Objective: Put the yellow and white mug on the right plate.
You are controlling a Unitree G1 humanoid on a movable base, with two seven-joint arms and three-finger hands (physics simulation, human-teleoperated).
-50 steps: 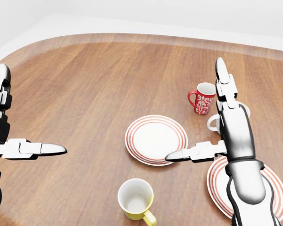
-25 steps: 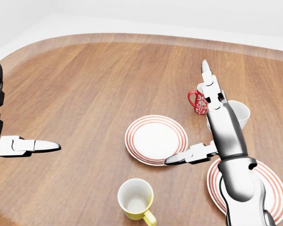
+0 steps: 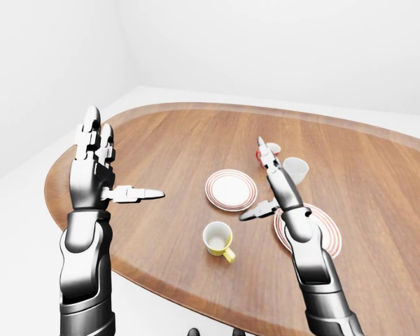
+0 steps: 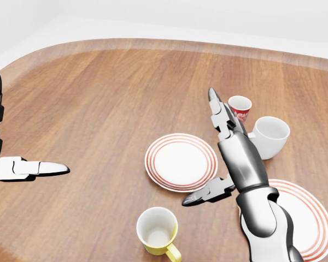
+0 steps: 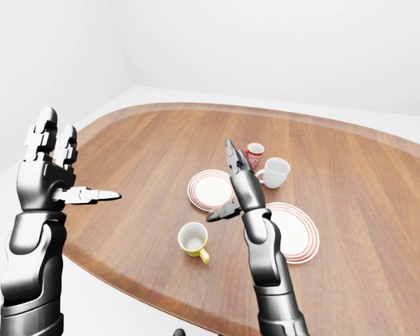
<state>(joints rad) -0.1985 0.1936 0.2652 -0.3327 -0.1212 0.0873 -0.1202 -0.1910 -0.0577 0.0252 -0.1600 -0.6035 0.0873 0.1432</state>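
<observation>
The yellow and white mug (image 4: 157, 232) stands upright on the wooden table at the bottom middle of the head view, handle toward the lower right. The right plate (image 4: 309, 218), white with red rings, lies at the lower right and holds nothing. My right hand (image 4: 203, 148) is open, fingers pointing up and thumb out to the left. It hovers above the table between the two plates, up and to the right of the mug and apart from it. My left hand (image 3: 122, 157) is open and raised over the table's left side, far from the mug.
A second red-ringed plate (image 4: 180, 161) lies in the middle of the table, above the yellow mug. A red patterned mug (image 4: 241, 106) and a plain white mug (image 4: 270, 136) stand above the right plate. The table's curved edge (image 5: 136, 269) runs near the robot.
My right hand has moved left and a little lower in the head view, uncovering the white mug and more of the right plate but partly covering the red mug. My left hand has drifted slightly left. The mugs have not moved.
</observation>
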